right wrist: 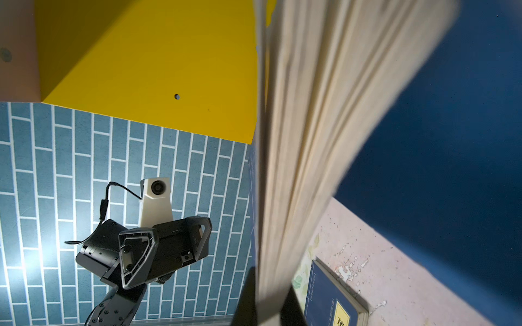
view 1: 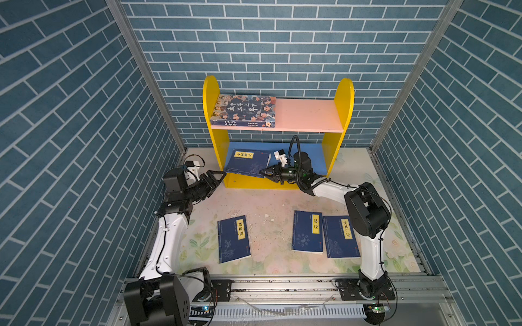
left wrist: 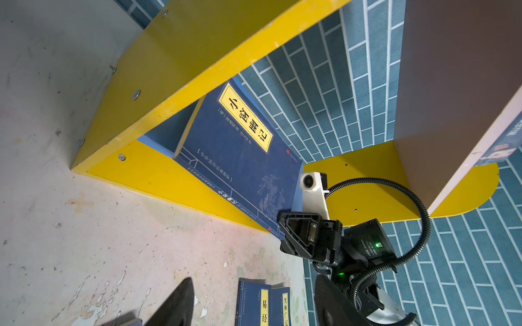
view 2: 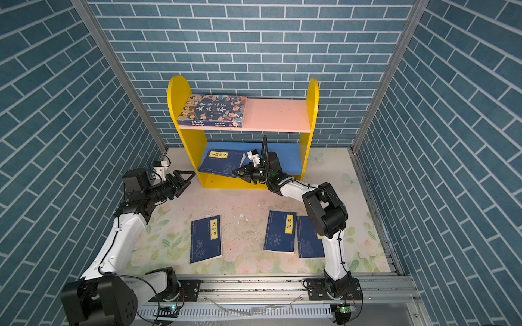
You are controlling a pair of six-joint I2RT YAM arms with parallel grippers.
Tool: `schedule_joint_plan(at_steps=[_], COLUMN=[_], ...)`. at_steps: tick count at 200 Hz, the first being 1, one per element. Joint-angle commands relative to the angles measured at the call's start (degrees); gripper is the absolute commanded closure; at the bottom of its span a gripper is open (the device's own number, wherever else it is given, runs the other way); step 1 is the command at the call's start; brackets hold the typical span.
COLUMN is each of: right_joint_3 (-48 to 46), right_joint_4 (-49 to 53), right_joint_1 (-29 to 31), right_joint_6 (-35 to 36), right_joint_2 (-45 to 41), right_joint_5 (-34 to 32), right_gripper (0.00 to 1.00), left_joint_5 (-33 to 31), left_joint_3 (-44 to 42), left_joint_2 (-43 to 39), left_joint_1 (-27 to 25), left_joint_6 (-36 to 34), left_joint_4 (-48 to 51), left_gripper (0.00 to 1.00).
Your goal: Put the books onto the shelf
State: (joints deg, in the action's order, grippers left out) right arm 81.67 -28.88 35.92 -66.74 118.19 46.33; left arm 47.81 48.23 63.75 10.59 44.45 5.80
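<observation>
Cartoon-face book sits shelved; right hand grips a navy book at the blue board, mid-frame; left hand open; three books lie lower-frame

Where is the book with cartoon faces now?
In both top views the cartoon-face book lies flat on the pink upper board, at its left end beside the yellow side panel.

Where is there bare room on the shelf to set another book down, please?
The pink upper board is bare from the cartoon-faced book to the right yellow panel. The blue lower board is crowded: the right gripper holds a tilted navy book at its left side.
</observation>
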Motion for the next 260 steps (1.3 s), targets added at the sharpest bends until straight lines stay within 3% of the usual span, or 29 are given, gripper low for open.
schedule_joint_plan(at_steps=[1, 102, 203, 260], right_joint_3=[4.66, 16.02, 21.71, 22.33], right_joint_4=[4.10, 13.25, 18.76, 19.69], right_joint_1=[-0.20, -1.47, -1.90, -2.00], right_joint_6=[4.65, 7.12, 9.01, 9.10], right_joint_2=[1.01, 7.05, 11.26, 11.28], right_joint_5=[1.92, 5.82, 6.16, 5.18], right_gripper=[1.00, 1.00, 1.00, 0.71], left_joint_5=[0.88, 0.97, 0.41, 0.27], left_joint_3=[-0.91, -1.71, -2.44, -2.96], left_joint_2=[0.00, -0.20, -0.39, -0.93], left_joint_1=[0.22, 0.23, 0.22, 0.18], left_joint_6=[1.10, 1.09, 1.23, 1.29], left_joint_4=[-2.77, -2.99, -3.25, -3.08], left_gripper=[0.31, 0.31, 0.30, 0.30])
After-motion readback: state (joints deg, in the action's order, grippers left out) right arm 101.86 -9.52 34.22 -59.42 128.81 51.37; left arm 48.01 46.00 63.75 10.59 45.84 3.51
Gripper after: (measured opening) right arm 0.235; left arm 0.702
